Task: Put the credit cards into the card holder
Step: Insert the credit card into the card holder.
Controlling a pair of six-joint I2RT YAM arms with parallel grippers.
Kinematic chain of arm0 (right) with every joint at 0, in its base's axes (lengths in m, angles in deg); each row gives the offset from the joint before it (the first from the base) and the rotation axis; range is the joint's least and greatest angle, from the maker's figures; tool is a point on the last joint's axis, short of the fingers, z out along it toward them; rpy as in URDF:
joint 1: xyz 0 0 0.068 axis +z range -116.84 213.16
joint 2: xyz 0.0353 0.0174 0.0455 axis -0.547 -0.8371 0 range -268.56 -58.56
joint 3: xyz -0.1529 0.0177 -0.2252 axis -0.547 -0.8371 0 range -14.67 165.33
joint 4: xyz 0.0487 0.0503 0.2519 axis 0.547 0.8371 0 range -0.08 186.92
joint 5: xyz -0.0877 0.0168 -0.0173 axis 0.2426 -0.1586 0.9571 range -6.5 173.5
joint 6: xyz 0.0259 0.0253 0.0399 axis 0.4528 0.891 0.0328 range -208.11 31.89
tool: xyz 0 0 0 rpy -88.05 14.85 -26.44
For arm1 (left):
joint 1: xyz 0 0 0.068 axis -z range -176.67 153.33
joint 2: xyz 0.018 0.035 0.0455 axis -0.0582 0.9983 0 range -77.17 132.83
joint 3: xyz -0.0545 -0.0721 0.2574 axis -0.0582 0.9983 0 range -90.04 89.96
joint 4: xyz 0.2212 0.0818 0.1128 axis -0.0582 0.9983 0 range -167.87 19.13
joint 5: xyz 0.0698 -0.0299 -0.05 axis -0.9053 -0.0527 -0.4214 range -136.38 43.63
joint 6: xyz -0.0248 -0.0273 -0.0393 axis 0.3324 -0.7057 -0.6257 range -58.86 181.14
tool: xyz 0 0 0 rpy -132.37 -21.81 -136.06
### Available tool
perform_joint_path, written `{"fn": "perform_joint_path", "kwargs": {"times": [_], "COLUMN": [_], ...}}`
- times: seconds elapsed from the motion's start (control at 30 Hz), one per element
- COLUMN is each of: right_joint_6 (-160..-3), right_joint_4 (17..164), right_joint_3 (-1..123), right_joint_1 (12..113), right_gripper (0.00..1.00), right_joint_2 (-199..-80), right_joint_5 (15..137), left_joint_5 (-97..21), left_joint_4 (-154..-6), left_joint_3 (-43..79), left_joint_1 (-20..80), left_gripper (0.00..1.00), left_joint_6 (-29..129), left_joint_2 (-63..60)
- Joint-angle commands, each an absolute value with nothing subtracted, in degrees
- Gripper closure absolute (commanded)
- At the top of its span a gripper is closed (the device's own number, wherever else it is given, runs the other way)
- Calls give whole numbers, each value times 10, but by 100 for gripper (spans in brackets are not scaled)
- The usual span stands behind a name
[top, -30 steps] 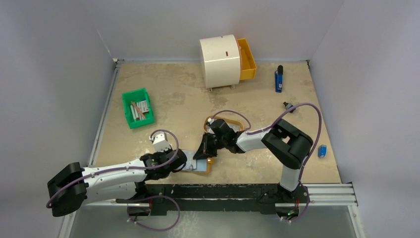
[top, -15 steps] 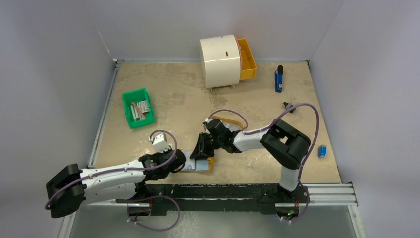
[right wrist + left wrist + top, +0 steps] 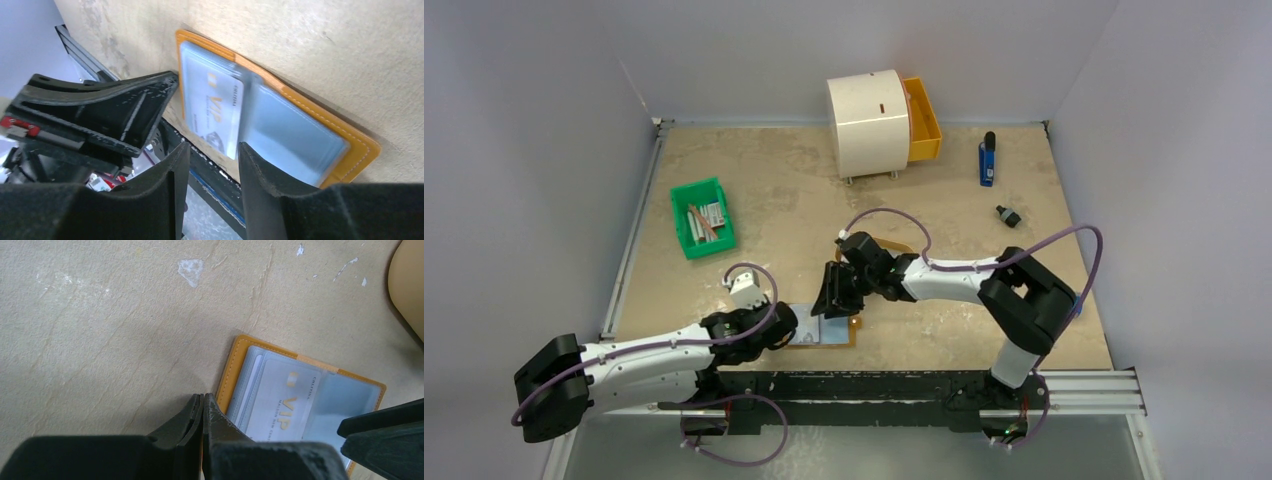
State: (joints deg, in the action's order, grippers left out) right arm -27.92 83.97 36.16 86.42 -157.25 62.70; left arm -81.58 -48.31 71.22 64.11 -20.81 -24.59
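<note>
The card holder (image 3: 834, 334) lies open and flat at the table's near edge, an orange-tan wallet with clear sleeves (image 3: 239, 357) (image 3: 352, 137). A pale credit card (image 3: 282, 400) with gold "VIP" print (image 3: 216, 107) sits in the sleeves, its end sticking out past the pocket's edge. My left gripper (image 3: 796, 335) is shut, its tips (image 3: 203, 398) at the wallet's left border. My right gripper (image 3: 835, 299) hovers over the wallet, open (image 3: 214, 150), with nothing between its fingers.
A tan oval tray (image 3: 894, 243) (image 3: 407, 285) sits just behind the right gripper. The green bin (image 3: 702, 217) of sticks is at left, the white cabinet (image 3: 869, 122) with its orange drawer (image 3: 923, 118) at the back. A blue object (image 3: 988, 160) and a small black one (image 3: 1007, 215) lie at right.
My right gripper has opened and its elbow has swung out to the right. The left gripper stays shut at the wallet's edge.
</note>
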Motion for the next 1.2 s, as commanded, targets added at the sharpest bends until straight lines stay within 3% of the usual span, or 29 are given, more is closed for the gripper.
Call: {"fn": "perform_joint_path", "kwargs": {"times": [0.0, 0.17, 0.43, 1.17], "right_joint_6": [-326, -343, -357, -364], "right_joint_4": [898, 943, 984, 976], "right_joint_3": [402, 420, 447, 491], "right_joint_1": [874, 885, 887, 897], "right_gripper": [57, 64, 85, 89], "right_joint_2": [-1552, -1569, -1606, -1659], "right_joint_5": [653, 668, 693, 676], "left_joint_5": [-819, -833, -840, -807], "left_joint_4": [-462, -437, -427, -502], "left_joint_3": [713, 710, 713, 730], "left_joint_1": [642, 642, 642, 642], "left_gripper": [100, 100, 100, 100], "left_joint_6": [-216, -226, -227, -204], "left_joint_2": [-252, -269, -287, -239]}}
